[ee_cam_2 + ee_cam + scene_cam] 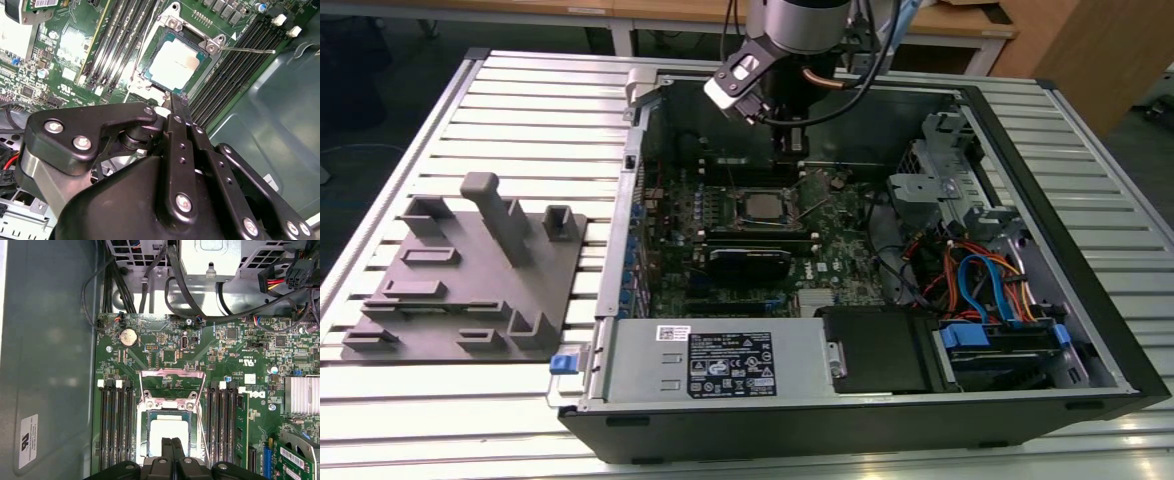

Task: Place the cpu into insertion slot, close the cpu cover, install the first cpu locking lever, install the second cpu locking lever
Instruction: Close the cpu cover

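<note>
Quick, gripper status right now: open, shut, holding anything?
Gripper: shut, fingertips pressed together with nothing between them, poised at the cpu.

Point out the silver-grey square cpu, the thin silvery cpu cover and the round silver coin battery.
Silver-grey square cpu (169, 428): first wrist view, middle of its top.
Thin silvery cpu cover (172, 373): first wrist view, its frame bar.
Round silver coin battery (128, 336): first wrist view, its centre.

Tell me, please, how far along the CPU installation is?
Done: the cpu sits in the insertion slot. In hand: the shut, empty claw hovers at the chip's edge. Left: the cpu cover stands open, and a locking lever sticks out unlatched, so cover and both levers remain.
</note>
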Robot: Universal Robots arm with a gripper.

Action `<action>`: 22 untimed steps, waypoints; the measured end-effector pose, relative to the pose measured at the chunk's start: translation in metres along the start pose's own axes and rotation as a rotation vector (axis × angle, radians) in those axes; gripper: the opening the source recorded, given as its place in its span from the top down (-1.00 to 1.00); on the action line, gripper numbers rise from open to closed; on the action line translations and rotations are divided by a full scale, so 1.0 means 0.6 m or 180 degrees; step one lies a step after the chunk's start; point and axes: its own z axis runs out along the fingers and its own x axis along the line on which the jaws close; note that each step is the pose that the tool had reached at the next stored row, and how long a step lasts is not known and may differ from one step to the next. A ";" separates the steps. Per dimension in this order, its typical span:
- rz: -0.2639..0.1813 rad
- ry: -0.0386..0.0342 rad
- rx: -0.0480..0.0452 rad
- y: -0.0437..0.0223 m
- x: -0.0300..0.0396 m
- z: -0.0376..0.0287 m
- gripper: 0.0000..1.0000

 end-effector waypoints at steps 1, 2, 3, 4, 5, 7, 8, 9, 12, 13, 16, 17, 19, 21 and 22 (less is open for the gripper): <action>0.0000 0.0000 0.0000 0.001 0.000 0.000 0.80; 0.0000 0.0000 0.0000 0.001 0.000 0.000 0.80; 0.0000 0.0000 0.0000 0.002 0.000 0.000 0.80; 0.0000 0.0000 0.0000 0.002 0.000 0.000 0.80; 0.0000 0.0000 0.0000 0.002 0.000 0.000 0.80; 0.0000 0.0000 0.0000 0.003 0.000 0.000 0.80; 0.0000 0.0000 0.0000 0.003 0.000 0.000 0.80; 0.0000 0.0000 0.0000 0.003 0.000 0.000 0.80; 0.0000 0.0000 0.0000 0.004 0.000 0.000 0.80; 0.0000 0.0000 0.0000 0.004 0.000 0.000 0.80; 0.0000 0.0000 0.0000 0.005 0.000 0.000 0.80; 0.0000 0.0000 0.0000 0.006 0.000 0.000 0.80; 0.0000 0.0000 0.0000 0.006 0.000 0.000 0.80; 0.0000 0.0000 0.0000 0.007 0.000 0.000 0.80; 0.0000 0.0000 0.0000 0.007 0.000 0.000 0.80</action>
